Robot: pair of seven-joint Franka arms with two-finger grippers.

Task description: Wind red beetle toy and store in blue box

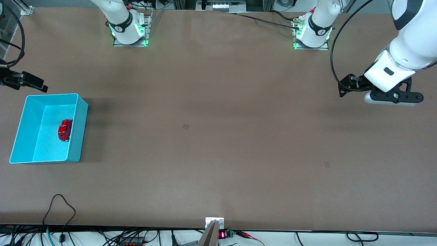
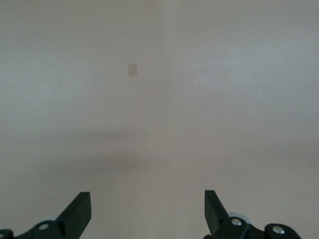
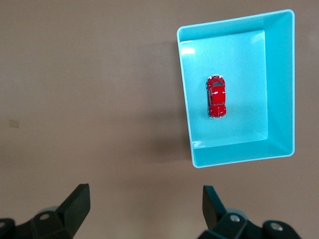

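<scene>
The red beetle toy rests on its wheels on the floor of the blue box, which stands at the right arm's end of the table. My right gripper hangs open and empty over bare table beside the box, on the side toward the robots' bases. Over bare table at the left arm's end, my left gripper is open as well, with nothing between its fingers.
Both arm bases stand along the table edge farthest from the front camera. Cables and a small clamp lie at the edge nearest to it. A faint square mark is on the brown tabletop.
</scene>
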